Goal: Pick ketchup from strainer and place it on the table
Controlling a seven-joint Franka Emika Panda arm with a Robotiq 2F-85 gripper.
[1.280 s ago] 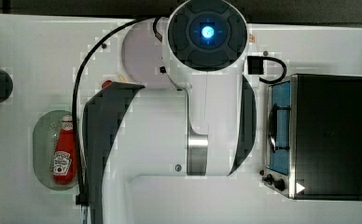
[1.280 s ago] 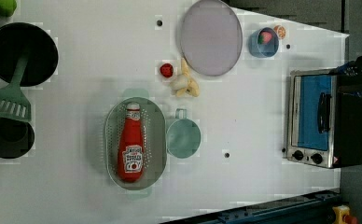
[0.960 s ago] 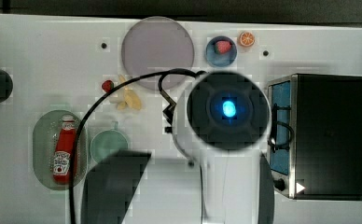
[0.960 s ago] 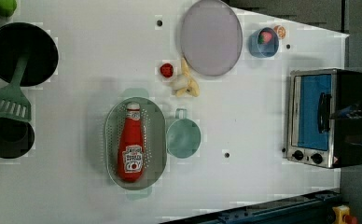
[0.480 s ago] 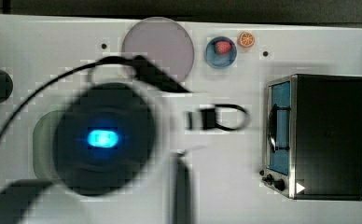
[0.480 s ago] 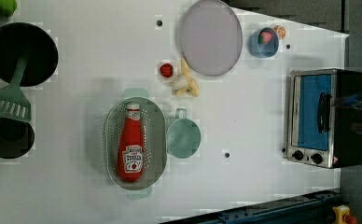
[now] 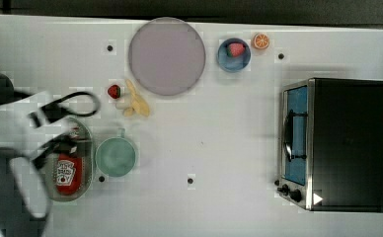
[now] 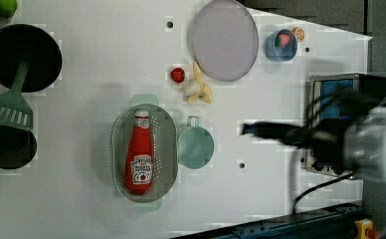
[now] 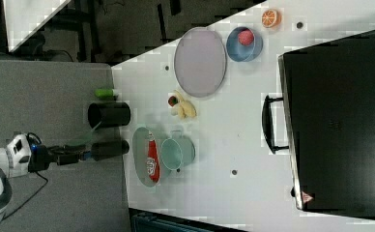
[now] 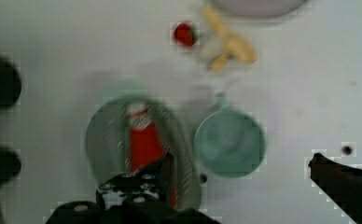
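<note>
While the small red squeeze bottle of ketchup (image 8: 140, 152) lies flat inside the pale mint-green oval plastic strainer (image 8: 166, 149), its white cap points to twelve o'clock in the left view and its white-and-red label sits toward six. Nothing grips it. The strainer rests on the large flat white tabletop (image 8: 91, 199), and at its three o'clock, just beside the rim, stands a round teal-green cup (image 8: 195, 147) with its handle at twelve. Up at about one o'clock from the strainer lie a small red strawberry (image 8: 177, 75) and, next to it, a pale peeled banana toy (image 8: 199, 90) — both near the edge of a big round lilac-grey plate (image 8: 224, 39). Farther toward three o'clock in the left view sits a small blue bowl (image 8: 272, 49) holding a red fruit, with an orange slice (image 8: 298, 34) beside it, and below these a silver toaster oven (image 7: 345, 143) with a dark top.

In the wrist view the gripper (image 10: 242, 163) hangs above the table with its jaws spread wide — one dark finger over the strainer's rim beside the bottle, the other past the cup.
</note>
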